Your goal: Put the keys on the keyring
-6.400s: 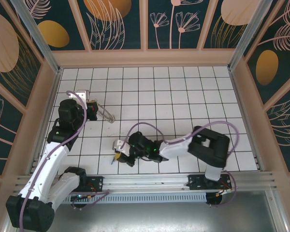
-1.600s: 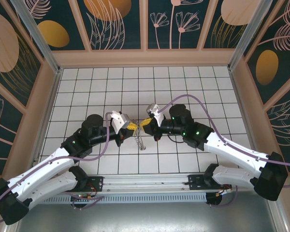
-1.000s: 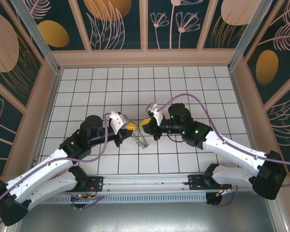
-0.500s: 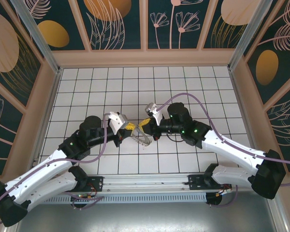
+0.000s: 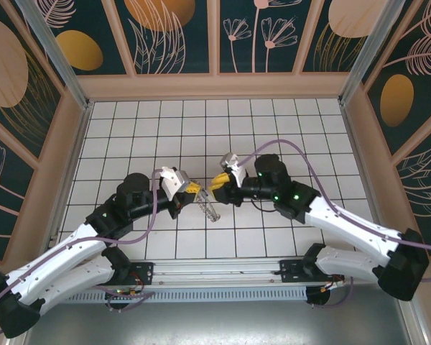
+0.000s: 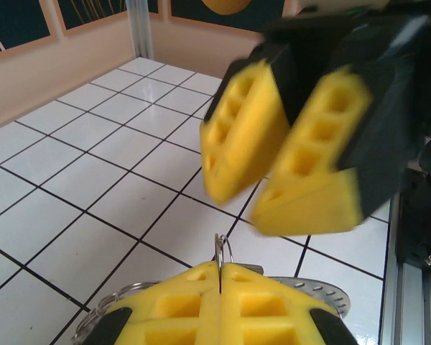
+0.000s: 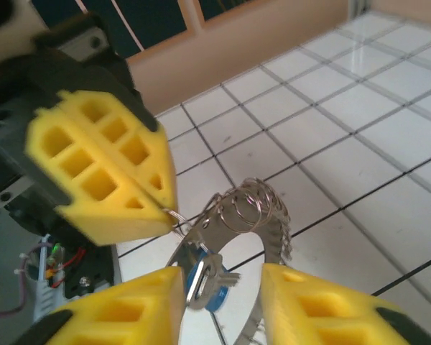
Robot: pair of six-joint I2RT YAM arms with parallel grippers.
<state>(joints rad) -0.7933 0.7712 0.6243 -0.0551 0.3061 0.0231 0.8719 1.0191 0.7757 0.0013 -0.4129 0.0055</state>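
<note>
Looking down from the top camera: both arms reach in to meet over the middle of the white tiled table (image 5: 309, 122), nearer its near edge than its far edge.
Left gripper, top camera: the left gripper (image 5: 192, 190) has its yellow pads pressed together on the keyring (image 5: 209, 208), which hangs slanting down from them, above the tiles.
Right gripper, top camera: the right gripper (image 5: 217, 180) faces the left one, just beside it; its finger spacing cannot be told from here.
Keys, top camera: too small to make out.

Left wrist camera, own fingers: the yellow pads (image 6: 179, 305) meet along one seam at the bottom edge, closed on a thin wire loop (image 6: 222, 249) of the keyring (image 6: 312, 287), whose flat grey rim spreads out to either side behind them.
Left wrist camera, other gripper: the right gripper (image 6: 280, 198) hangs just above, blurred, its two yellow pads slightly apart with nothing between them.

Right wrist camera, own fingers: the right gripper (image 7: 221, 284) has its two pads (image 7: 305, 302) parted, standing either side of the keys without touching them.
Right wrist camera, keys: the keys (image 7: 210, 279), a blue head with a silvery blade, hang from the keyring (image 7: 269, 223) between those pads.
Right wrist camera, other gripper: the left gripper (image 7: 165, 210) pinches a wire loop at the ring's rim.
</note>
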